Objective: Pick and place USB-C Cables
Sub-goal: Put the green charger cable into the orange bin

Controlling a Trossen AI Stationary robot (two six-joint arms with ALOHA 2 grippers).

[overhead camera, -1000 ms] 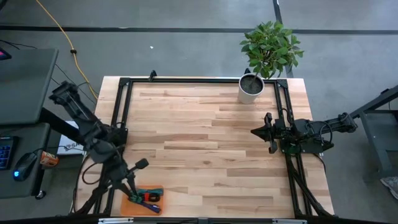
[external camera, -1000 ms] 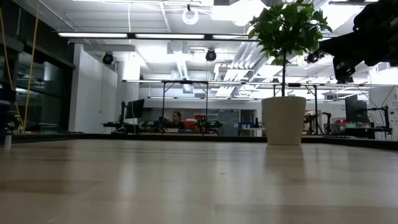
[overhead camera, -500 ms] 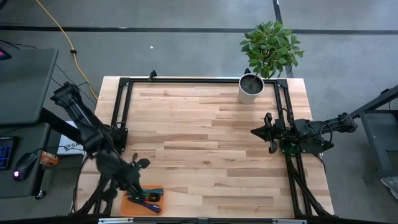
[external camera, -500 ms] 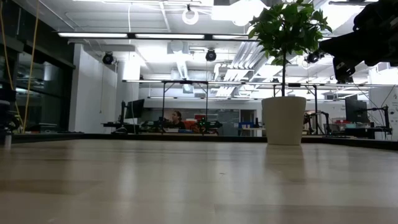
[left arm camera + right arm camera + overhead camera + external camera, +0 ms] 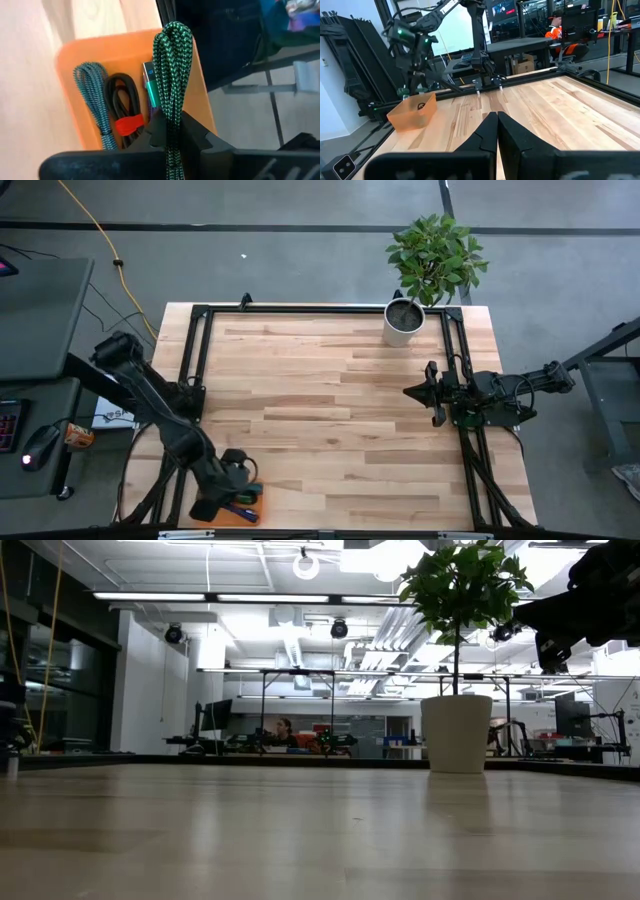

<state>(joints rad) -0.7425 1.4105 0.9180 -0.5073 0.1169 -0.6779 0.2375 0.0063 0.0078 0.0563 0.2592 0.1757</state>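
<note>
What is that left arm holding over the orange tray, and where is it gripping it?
The left gripper holds the green cable above the tray. Its jaws pinch the lower part of the bundle, and the looped end stands free. The right gripper holds nothing.

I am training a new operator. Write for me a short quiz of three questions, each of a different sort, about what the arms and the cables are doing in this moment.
1. True or false: the left gripper is shut on the green cable.
2. Multiple choice: where is the orange tray? A) beside the potted plant; B) at the table's near left corner; C) at the table's middle.
3. Fill in: the right gripper waits at the table's ____ edge, holding nothing.

Key:
1. True; the cable runs up between its fingers, above the tray.
2. B.
3. Right.

The teal cable and the red-and-black cable lie in the tray.
</note>
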